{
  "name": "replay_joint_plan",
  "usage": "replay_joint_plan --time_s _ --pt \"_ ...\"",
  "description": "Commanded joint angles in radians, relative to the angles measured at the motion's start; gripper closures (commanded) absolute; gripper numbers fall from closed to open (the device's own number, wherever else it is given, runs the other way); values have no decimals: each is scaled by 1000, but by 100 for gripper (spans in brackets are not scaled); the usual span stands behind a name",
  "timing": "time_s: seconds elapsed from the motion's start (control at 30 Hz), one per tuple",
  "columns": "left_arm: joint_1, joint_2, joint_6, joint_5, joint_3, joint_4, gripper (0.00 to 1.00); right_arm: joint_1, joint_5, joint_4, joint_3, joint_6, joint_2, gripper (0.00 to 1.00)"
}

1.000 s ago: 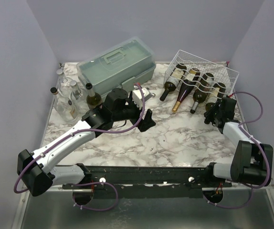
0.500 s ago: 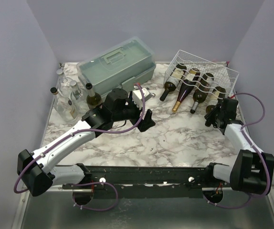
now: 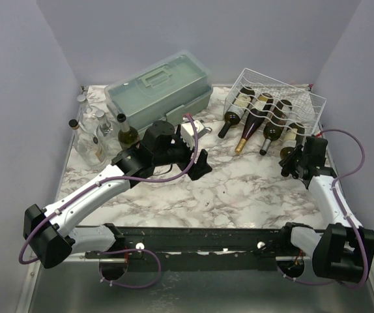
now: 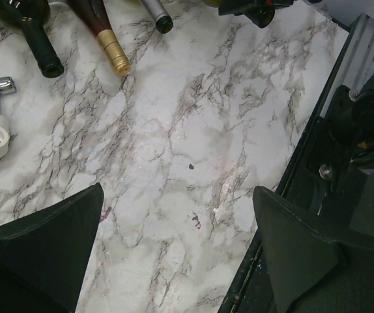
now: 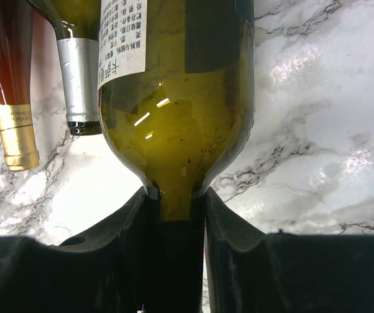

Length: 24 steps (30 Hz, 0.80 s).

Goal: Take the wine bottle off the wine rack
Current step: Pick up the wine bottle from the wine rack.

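Note:
The white wire wine rack point(image 3: 285, 91) stands at the back right with several bottles lying in it, necks pointing toward me. My right gripper point(image 3: 291, 158) is shut on the neck of the rightmost wine bottle point(image 3: 296, 132), an olive-green one. In the right wrist view this wine bottle point(image 5: 180, 98) fills the frame, and the right gripper point(image 5: 174, 199) clamps it just below the shoulder. My left gripper point(image 3: 200, 163) hovers open over the middle of the table. In the left wrist view the left gripper point(image 4: 177, 208) holds nothing and only marble shows between its fingers.
A pale green toolbox point(image 3: 158, 88) sits at the back centre. Several upright glass bottles point(image 3: 96, 134) crowd the left edge. A white fitting point(image 3: 192, 132) lies by the left wrist. Beside the held bottle lie a gold-capped bottle point(image 5: 8, 78) and a silver-capped one point(image 5: 79, 78).
The right arm has drawn back toward the near edge, its elbow dropping lower. The gripped bottle has slid a little out of the rack. The left arm has not moved.

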Motion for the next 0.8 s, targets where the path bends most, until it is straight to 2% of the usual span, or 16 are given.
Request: replay_joint_plan --time_s 0.0,0.77 --pt "2 -18 4 -5 -1 -6 1 1 7 35 63 3 -64 100" --pt "1 -29 0 6 2 -9 1 2 -19 -213 121 60 -207 100"
